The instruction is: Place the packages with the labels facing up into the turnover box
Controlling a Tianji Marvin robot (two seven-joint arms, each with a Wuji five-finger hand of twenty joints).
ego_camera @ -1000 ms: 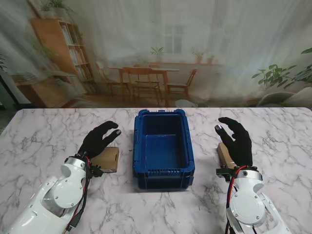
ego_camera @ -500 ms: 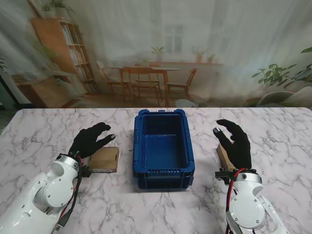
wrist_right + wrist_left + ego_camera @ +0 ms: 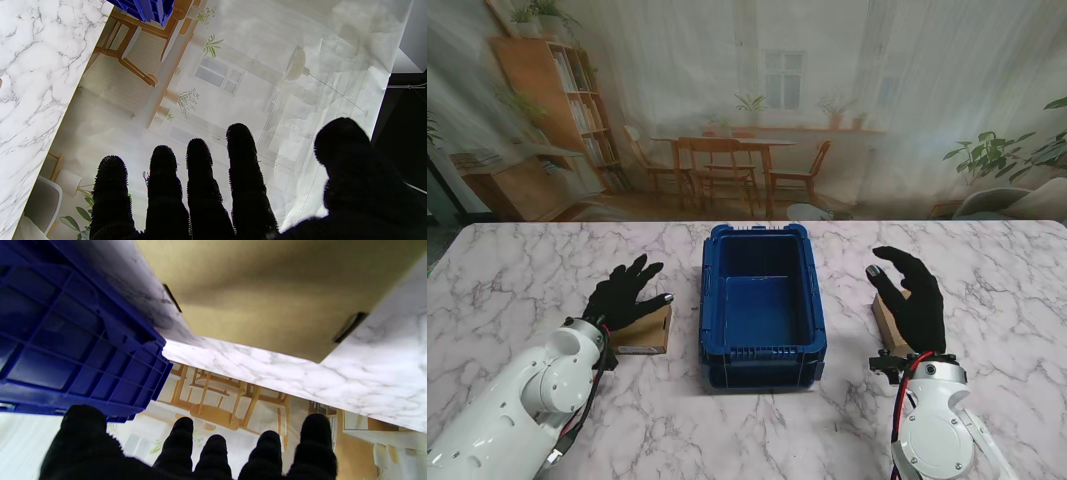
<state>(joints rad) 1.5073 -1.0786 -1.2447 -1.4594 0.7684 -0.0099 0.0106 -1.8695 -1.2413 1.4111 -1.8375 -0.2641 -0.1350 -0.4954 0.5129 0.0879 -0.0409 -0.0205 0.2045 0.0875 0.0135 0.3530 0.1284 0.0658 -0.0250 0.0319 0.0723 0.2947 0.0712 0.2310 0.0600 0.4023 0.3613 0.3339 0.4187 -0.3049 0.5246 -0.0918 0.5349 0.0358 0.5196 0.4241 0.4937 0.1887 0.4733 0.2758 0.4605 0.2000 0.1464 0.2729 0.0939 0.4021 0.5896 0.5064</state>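
Turnover box point(image 3: 763, 305): blue plastic, ribbed walls, centred on worktop point(image 3: 507, 270) of white marble pattern; interior bare blue floor, no contents visible. Outer ribbed wall point(image 3: 70, 340) also visible in left wrist view.

Left package point(image 3: 644, 330): brown cardboard, flat on worktop just beside box's left wall, far corner partly hidden under left hand. Broad brown face point(image 3: 267, 290) fills much of left wrist view; dark strips at two edges. Label side: cannot tell.

Right package point(image 3: 889, 322): brown cardboard, on worktop to right of box, apart from it, mostly hidden behind right hand. Label side: cannot tell.

Left hand point(image 3: 624, 296): black glove, fingers spread apart, poised over far part of left package; nothing gripped. Contact with package: cannot tell. Fingertips point(image 3: 181, 426) separated in wrist view.

Right hand point(image 3: 911, 290): black glove, fingers extended and apart, thumb out toward box; nothing gripped. Positioned over right package; contact: cannot tell. Fingers point(image 3: 196, 156) straight and parted in wrist view, against printed backdrop.

Backdrop point(image 3: 757, 110): printed room scene behind worktop, with table, chairs, bookshelf, plants.
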